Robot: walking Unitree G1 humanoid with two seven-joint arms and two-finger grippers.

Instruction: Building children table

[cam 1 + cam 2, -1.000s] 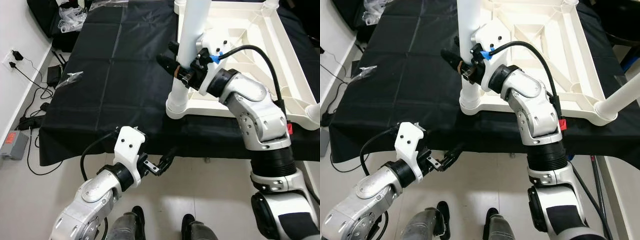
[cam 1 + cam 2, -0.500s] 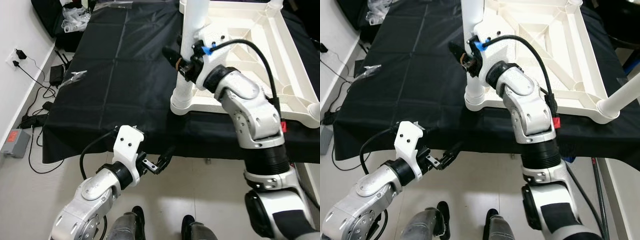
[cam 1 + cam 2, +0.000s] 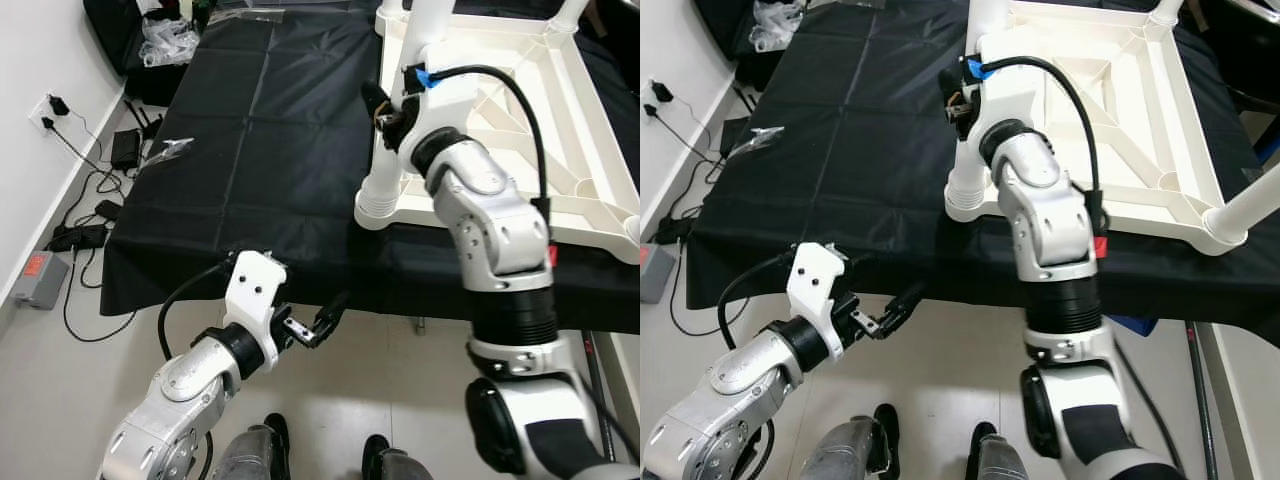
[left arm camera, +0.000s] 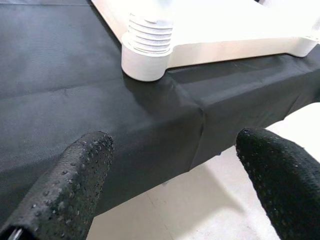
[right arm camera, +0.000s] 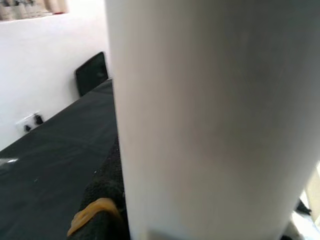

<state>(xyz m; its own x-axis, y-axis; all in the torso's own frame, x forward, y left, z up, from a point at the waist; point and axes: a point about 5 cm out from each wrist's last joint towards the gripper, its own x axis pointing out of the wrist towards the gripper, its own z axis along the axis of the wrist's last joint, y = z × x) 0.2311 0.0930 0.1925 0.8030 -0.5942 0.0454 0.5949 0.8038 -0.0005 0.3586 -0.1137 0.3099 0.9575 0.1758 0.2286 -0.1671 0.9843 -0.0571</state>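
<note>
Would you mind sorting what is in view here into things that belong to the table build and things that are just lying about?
Part of the job:
white table top, upside down on the black cloth
white table leg, gripped by the right hand

Lying about:
clear plastic bag on the cloth
cables on the floor
grey box

Indoor room set up as a makeshift assembly workspace: a tabletop draped in creased black cloth, pale tiled floor, white wall with a socket, trailing cables, and crumpled plastic bags in the corner.
</note>
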